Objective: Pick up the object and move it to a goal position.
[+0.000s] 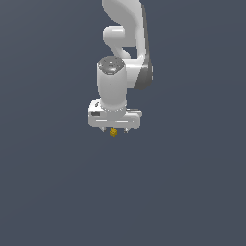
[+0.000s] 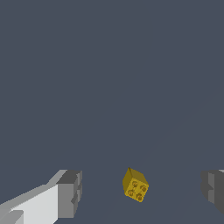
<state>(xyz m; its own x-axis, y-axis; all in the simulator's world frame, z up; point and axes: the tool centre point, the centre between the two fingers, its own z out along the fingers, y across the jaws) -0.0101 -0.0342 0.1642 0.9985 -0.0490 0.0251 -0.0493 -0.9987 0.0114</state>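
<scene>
The object is a tiny yellow-orange cube-like block with small studs on one face. In the exterior view it sits just under the white gripper, between its two short fingers. In the wrist view the block lies tilted on the grey surface, between the two grey fingertips and apart from both. The gripper is open, with wide gaps on each side of the block.
The white Panda arm rises above the gripper toward the top of the exterior view. The surface all around is plain dark grey. No other objects or goal marker show.
</scene>
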